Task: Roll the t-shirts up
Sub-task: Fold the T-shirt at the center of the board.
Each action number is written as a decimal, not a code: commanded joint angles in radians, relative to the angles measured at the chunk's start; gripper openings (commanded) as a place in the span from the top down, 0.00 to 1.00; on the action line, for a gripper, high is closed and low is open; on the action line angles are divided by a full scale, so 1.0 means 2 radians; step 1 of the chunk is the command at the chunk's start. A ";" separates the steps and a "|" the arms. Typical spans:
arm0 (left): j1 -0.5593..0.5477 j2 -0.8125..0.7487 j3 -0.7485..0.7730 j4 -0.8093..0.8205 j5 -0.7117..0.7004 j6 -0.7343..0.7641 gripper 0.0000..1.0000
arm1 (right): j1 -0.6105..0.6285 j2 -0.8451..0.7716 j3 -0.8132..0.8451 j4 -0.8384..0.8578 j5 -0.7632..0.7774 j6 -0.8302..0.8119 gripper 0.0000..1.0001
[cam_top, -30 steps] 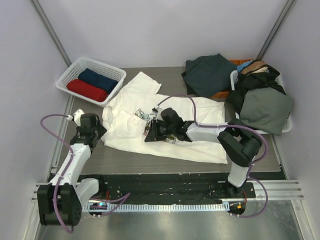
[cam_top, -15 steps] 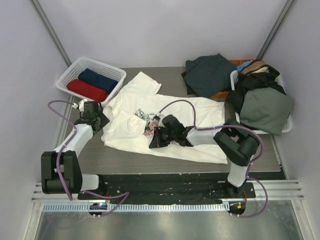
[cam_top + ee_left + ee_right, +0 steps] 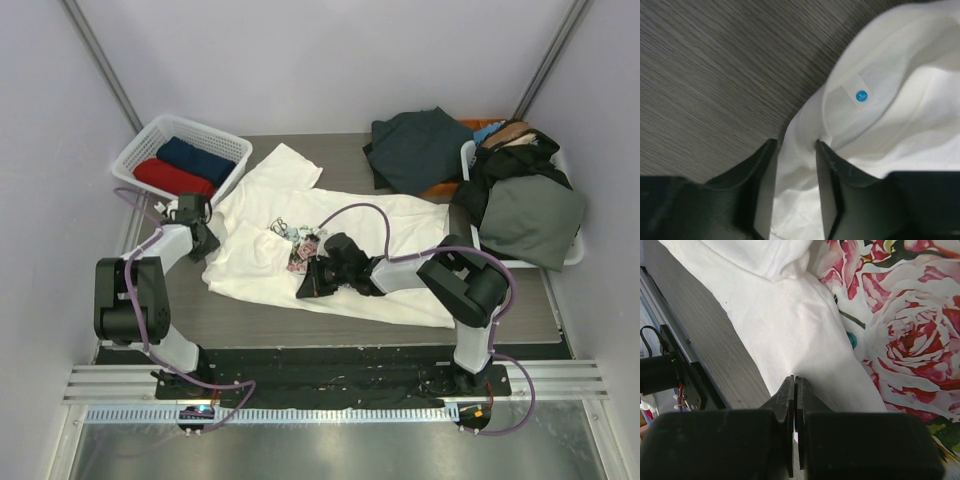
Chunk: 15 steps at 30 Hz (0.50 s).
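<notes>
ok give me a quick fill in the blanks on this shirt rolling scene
1. The end effector shut on the floral t-shirt is the ___ one.
2. The left end effector straddles white cloth near a label bearing a ___ dot.
3. The white lattice basket holds a navy rolled t-shirt and a ___ one.
Missing words: right, blue, red.

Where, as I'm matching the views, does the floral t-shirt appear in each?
Top external: floral t-shirt spread in the middle.
Left wrist: its white edge at right, running between the left claw fingers.
Right wrist: fills most of the frame, roses at right.
Shared landmark: the grey wood-grain table.
</notes>
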<state>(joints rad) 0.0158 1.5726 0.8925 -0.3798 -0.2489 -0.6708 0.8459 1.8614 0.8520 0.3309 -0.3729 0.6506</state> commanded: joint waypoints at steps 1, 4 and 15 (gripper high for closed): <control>0.004 0.031 0.042 -0.050 -0.073 0.010 0.72 | 0.000 0.007 -0.006 0.013 0.008 -0.002 0.99; 0.004 0.034 0.035 -0.032 -0.067 0.011 0.93 | 0.000 0.007 -0.008 0.013 0.010 -0.001 0.99; 0.005 0.008 0.062 -0.058 -0.185 0.026 1.00 | -0.008 0.018 -0.002 -0.024 0.041 0.001 0.99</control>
<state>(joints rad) 0.0162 1.6405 0.9630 -0.4625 -0.4446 -0.6426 0.8394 1.8656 0.8463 0.3435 -0.3672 0.6624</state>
